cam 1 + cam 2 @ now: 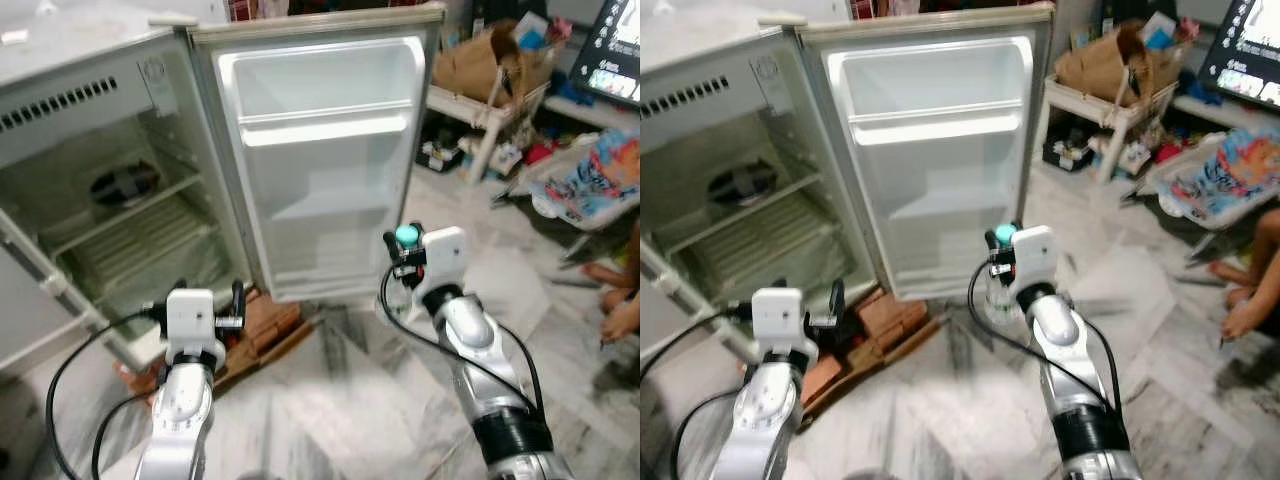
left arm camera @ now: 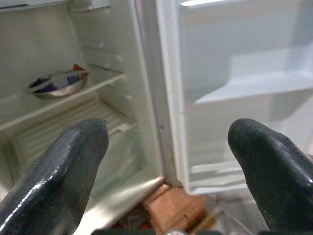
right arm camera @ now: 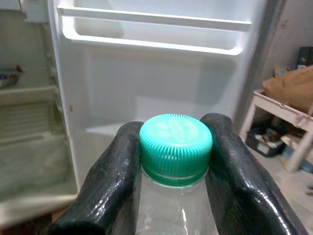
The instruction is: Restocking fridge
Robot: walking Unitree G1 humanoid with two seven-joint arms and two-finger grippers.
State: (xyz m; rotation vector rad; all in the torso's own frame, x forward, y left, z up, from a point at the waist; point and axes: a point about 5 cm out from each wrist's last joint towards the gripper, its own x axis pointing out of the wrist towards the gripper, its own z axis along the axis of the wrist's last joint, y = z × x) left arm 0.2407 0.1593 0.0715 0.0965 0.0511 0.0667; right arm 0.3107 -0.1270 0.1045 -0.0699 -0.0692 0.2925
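Teal cap [image 3: 175, 147] up front — your right gripper [image 3: 175, 161] has its two black fingers pinched on the neck of a clear bottle [image 3: 176, 210], just under that cap, and it's holding it upright in front of the open fridge door [image 1: 325, 160]. That grip looks sensible to me: held by the neck, the bottle hangs straight and can drop down into a door shelf [image 1: 325, 128] without the fingers fouling the rail.

Your left gripper [image 2: 166, 161] is spread wide with nothing between its fingers, parked low near the hinge side of the fridge [image 1: 100, 190], out of the right arm's way. My guess is it's there as a spare, ready to steady the door.

From the head you get the layout — door swung fully open, shelves in it bare, bricks [image 1: 270, 325] under the fridge's front edge, a person's feet [image 1: 610, 285] at the far right on the marble floor [image 1: 350, 400]. What you don't get there is the grip itself; the right wrist camera shows both fingers tight against the neck. And the left wrist camera gives you the inside: a metal bowl [image 2: 57, 84] with wrappers in it sitting on the upper shelf, which the head view leaves as a dark smudge.

Next, I'd say, carry the bottle forward to a door shelf and watch the rail.
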